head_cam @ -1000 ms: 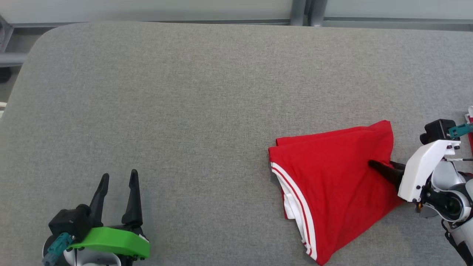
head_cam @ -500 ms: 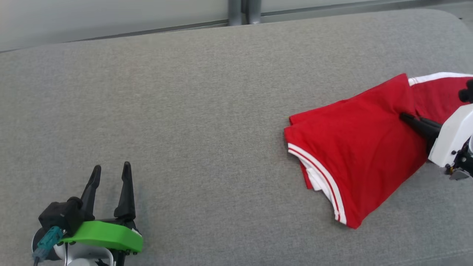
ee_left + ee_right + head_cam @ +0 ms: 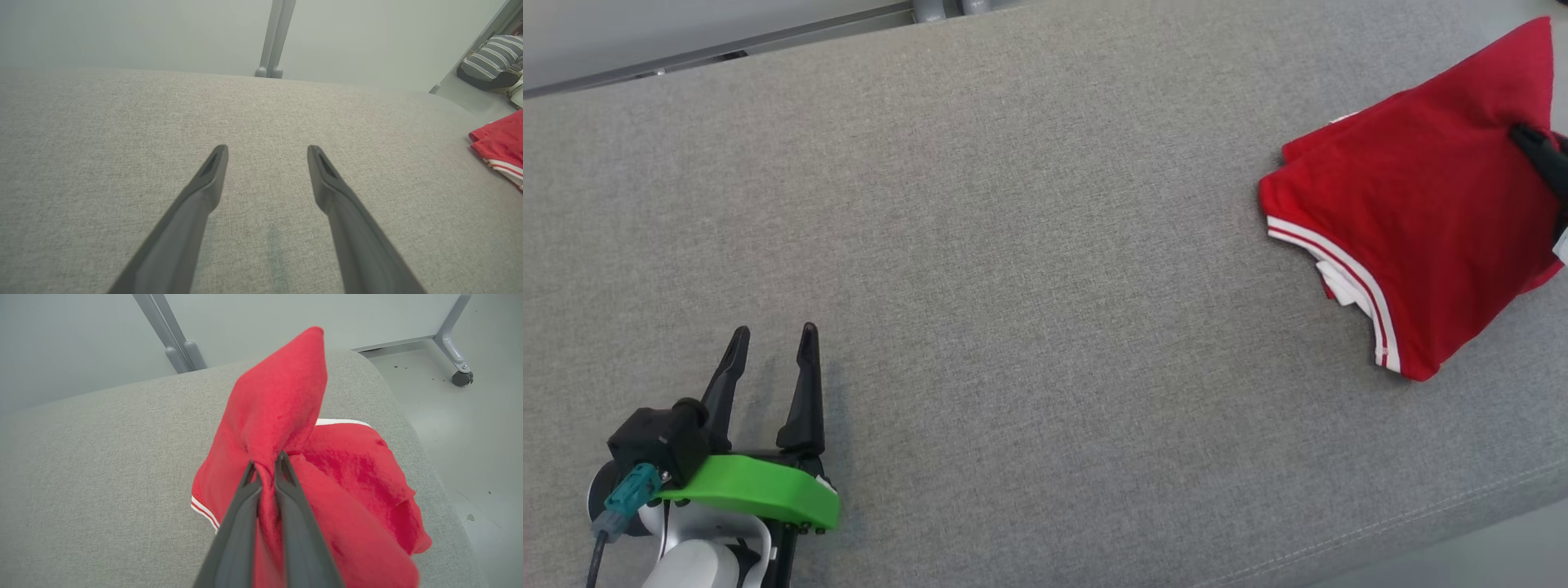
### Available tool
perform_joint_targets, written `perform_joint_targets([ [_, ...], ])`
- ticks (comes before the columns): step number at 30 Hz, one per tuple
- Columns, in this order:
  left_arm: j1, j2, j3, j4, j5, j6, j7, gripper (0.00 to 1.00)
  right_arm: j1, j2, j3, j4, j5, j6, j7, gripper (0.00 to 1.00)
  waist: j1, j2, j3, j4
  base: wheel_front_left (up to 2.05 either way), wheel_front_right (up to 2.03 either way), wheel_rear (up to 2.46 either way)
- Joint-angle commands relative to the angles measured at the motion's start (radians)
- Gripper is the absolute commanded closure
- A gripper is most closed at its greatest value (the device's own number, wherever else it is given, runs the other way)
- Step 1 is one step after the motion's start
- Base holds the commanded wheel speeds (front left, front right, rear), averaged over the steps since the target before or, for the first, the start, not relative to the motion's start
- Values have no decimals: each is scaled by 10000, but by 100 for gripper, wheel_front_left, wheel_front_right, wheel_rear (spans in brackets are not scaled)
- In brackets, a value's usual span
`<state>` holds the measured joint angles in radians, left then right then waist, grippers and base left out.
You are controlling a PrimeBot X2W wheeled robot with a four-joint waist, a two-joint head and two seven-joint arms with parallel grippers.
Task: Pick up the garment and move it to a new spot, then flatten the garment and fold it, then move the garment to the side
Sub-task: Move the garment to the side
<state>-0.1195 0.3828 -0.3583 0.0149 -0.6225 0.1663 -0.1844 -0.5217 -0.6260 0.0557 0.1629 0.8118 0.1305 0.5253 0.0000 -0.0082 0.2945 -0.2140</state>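
Note:
The garment (image 3: pixel 1413 212) is red cloth with white stripes, folded, at the far right of the grey padded table (image 3: pixel 1013 245). My right gripper (image 3: pixel 265 463) is shut on a bunched fold of the garment (image 3: pixel 282 416), which rises in a peak above the fingers. In the head view its dark fingertip (image 3: pixel 1531 143) shows at the right edge, on the cloth. My left gripper (image 3: pixel 772 339) stands open over bare table at the lower left, far from the garment. In the left wrist view its fingers (image 3: pixel 267 153) are spread with nothing between them, and the garment (image 3: pixel 500 147) peeks in at the right edge.
The table's right end (image 3: pixel 404 424) drops to a pale floor, where a frame leg with a caster (image 3: pixel 461 377) stands. Grey posts (image 3: pixel 276 36) rise behind the far edge. A striped cloth (image 3: pixel 488 67) lies beyond the far right corner.
The right gripper closed on the garment and drew it toward the table's right end, lifting a fold. The head camera has turned, shifting the whole picture. The left gripper has stayed open.

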Motion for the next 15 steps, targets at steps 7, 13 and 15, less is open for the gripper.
perform_joint_targets([
  [7,-318,99,-143,-24,178,-22,101,0,-627,-168,-551,913,-472,4,-275,100,0,82,578,276,0,0,0],
  [13,-293,160,-267,-5,232,-42,151,0,-270,-79,-1486,2470,-1472,2,-1095,100,0,82,723,628,0,0,0],
  [15,-313,128,-294,16,233,-18,168,0,-177,74,-1743,2984,-1963,2,-1400,97,0,82,707,731,0,0,0],
])
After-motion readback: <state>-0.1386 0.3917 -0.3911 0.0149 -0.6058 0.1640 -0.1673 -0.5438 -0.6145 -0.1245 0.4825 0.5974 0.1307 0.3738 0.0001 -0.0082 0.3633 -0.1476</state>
